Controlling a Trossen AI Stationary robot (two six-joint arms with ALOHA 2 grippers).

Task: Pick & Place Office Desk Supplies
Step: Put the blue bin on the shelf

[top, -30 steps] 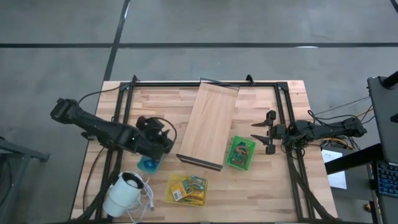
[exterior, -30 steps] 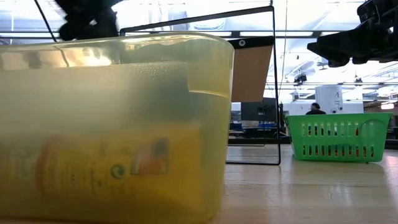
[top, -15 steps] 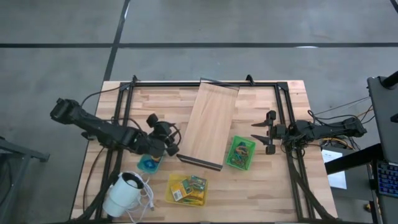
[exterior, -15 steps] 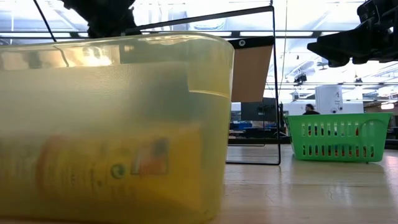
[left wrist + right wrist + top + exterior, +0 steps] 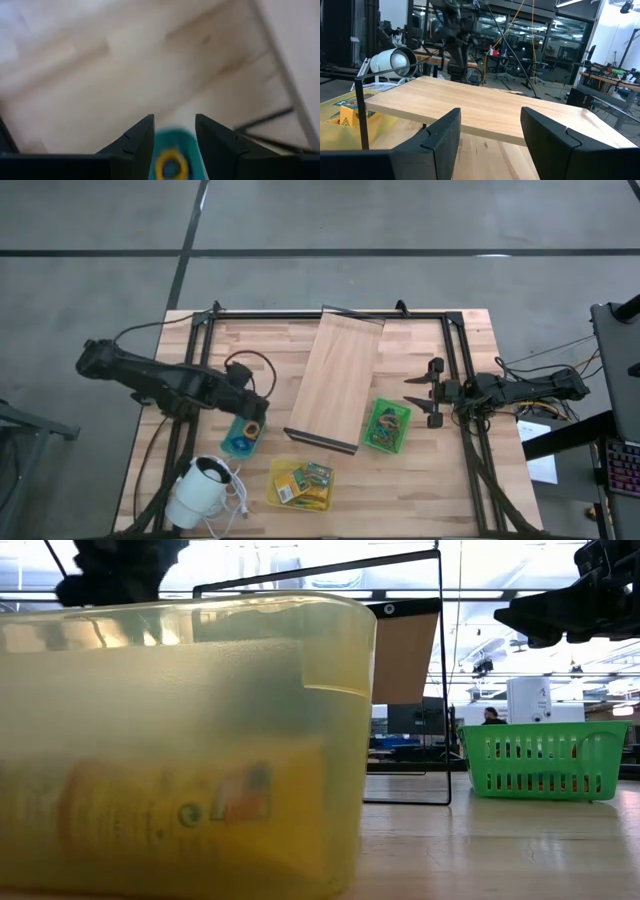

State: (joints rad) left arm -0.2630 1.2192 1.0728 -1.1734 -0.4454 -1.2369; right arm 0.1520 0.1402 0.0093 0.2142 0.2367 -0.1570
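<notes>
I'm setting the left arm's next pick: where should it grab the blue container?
Judging from above, grip the blue container across its rim, descending from overhead. It sits upright and open-topped, and the left pincer already hangs open well above its upper edge.

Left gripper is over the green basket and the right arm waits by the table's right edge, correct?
Not quite. In the high view the left gripper is over the small blue bin, not the green basket. The right gripper does wait at the right edge.

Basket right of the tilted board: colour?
Green basket; slotted sides show best in the low view.
</notes>
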